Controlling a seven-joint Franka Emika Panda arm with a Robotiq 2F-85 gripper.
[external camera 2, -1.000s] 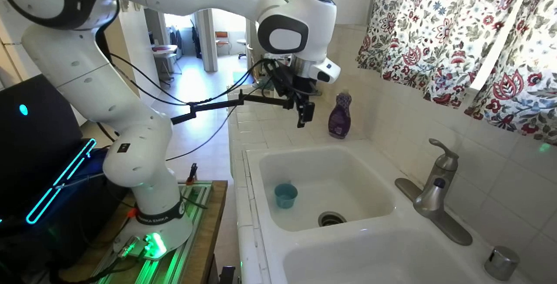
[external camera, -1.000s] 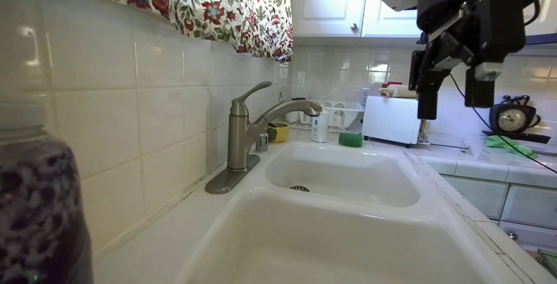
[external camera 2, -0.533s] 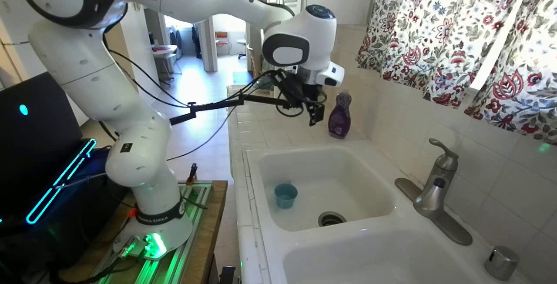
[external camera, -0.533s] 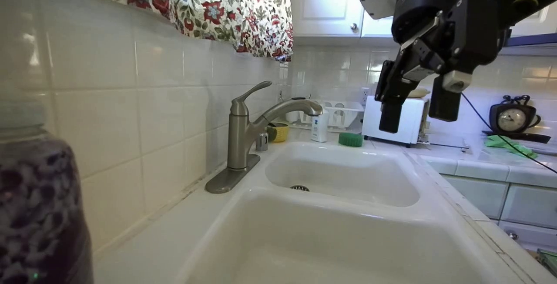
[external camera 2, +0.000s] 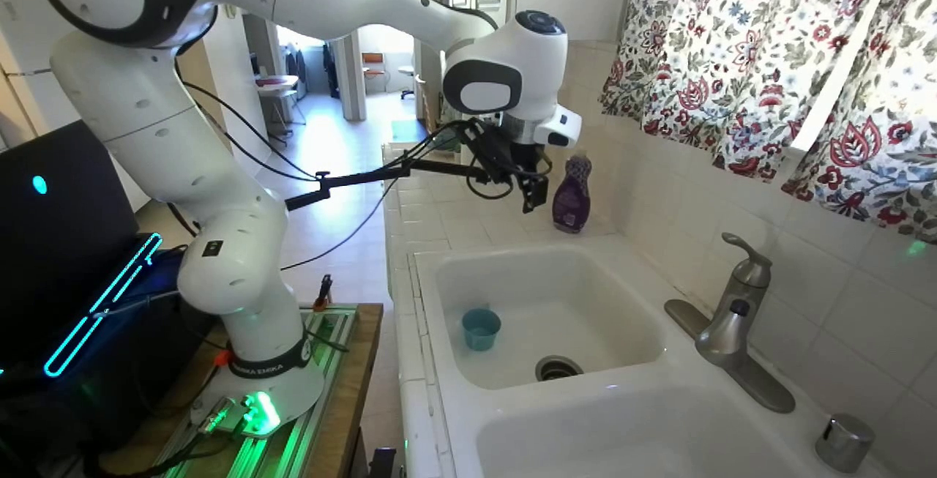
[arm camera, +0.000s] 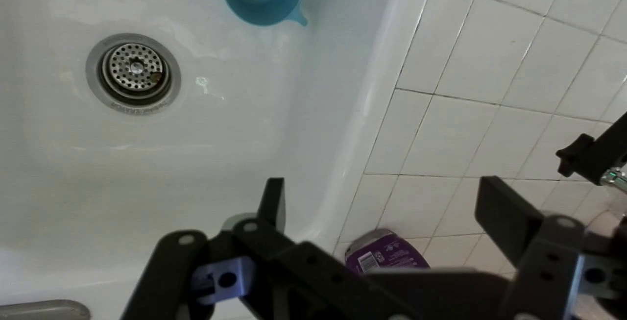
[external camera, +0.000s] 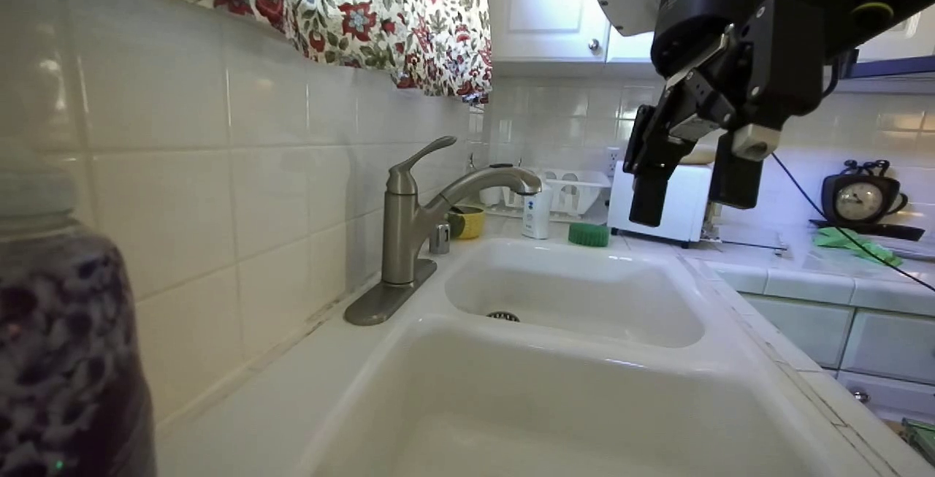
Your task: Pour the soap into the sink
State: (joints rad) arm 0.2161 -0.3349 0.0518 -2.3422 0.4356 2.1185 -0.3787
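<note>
The soap, a purple bottle (external camera 2: pixel 571 196), stands upright on the tiled counter by the wall, at the sink's far corner. It is large at the left edge of an exterior view (external camera: pixel 66 345). In the wrist view only its lower part (arm camera: pixel 384 254) shows; my gripper hides the rest. The white double-basin sink (external camera: pixel 540 342) also shows in an exterior view (external camera 2: pixel 607 383) and in the wrist view (arm camera: pixel 235 163). My gripper (external camera: pixel 690 199) is open and empty, above the counter beside the bottle and apart from it (external camera 2: pixel 534 200). Its fingers are wide apart in the wrist view (arm camera: pixel 382 200).
The metal faucet (external camera 2: pixel 732 324) rises at the sink's wall side (external camera: pixel 400 236). A blue cup (external camera 2: pixel 481 329) sits in one basin near the drain (external camera 2: pixel 558 368). A green brush (external camera: pixel 588 234) and white bottle (external camera: pixel 535 218) stand beyond the sink. Floral curtains (external camera 2: pixel 768 61) hang above.
Over the last second my gripper has moved closer to the bottle and a little lower, staying open. In the last half second it has moved only slightly. The bottle has not moved.
</note>
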